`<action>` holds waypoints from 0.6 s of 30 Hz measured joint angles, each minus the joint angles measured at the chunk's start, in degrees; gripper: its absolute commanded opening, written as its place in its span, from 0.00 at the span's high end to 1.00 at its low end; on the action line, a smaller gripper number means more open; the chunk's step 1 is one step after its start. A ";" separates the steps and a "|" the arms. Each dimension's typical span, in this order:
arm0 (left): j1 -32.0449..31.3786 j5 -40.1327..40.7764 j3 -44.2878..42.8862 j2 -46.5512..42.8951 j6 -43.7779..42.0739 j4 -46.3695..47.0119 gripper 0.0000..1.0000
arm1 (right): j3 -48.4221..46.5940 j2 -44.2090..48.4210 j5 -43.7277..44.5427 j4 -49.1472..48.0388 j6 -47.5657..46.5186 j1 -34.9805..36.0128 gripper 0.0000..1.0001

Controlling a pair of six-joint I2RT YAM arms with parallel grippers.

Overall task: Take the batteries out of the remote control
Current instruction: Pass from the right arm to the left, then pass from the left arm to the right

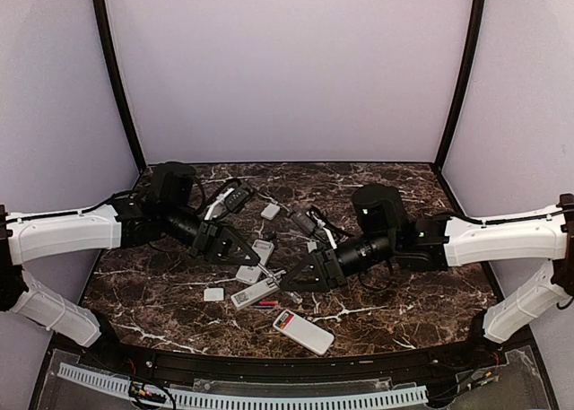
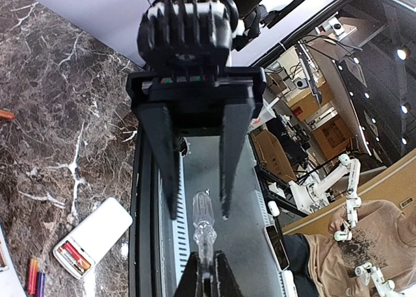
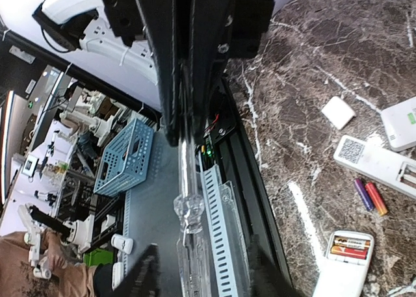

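1. An open remote [image 3: 343, 266] lies face down near the front edge of the marble table [image 1: 179, 325]. Two batteries [image 3: 348, 247] sit side by side in its bay.
2. Just beyond the open remote, a loose pair [image 3: 368, 197] of cells, one purple and one orange, rests on the stone. It lies close beside a second remote [image 3: 370, 159] that carries a printed code label.
3. Farther beyond the open remote lies a small white cover [image 3: 338, 112]. More white remotes [image 1: 263, 251] are scattered past it toward the table's middle.
4. Above the table, beyond the open remote, the two grippers meet tip to tip on a clear-handled screwdriver [image 2: 202, 212]. From overhead the meeting point falls over one end of the second remote.
5. The left gripper [image 2: 207, 276] is pinched tight on the screwdriver's shaft.
6. The right gripper [image 2: 198, 214] stands narrowly parted around the clear handle, with a gap showing on each side.
7. The screwdriver lies between both sets of jaws. The seated batteries lie on the table nearer the front edge than the fingertips and well apart from them. The loose pair lies nearer, just to the side of the meeting point and touching neither gripper.
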State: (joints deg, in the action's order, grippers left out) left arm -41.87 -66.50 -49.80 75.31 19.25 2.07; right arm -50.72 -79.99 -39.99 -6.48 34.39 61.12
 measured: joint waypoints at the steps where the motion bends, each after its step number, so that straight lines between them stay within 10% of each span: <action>1: -0.11 0.20 0.39 -0.02 0.68 0.55 1.00 | 0.15 0.22 1.09 -0.31 0.50 -0.15 0.27; 18: -0.31 23.15 12.76 -4.72 39.41 36.74 1.00 | 10.19 8.96 27.74 -21.62 12.28 1.18 0.29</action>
State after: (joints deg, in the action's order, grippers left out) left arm -42.17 -43.35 -37.04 70.59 58.65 38.81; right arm -40.53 -71.02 -12.25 -28.10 46.68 62.30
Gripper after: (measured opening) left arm 0.042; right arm 0.771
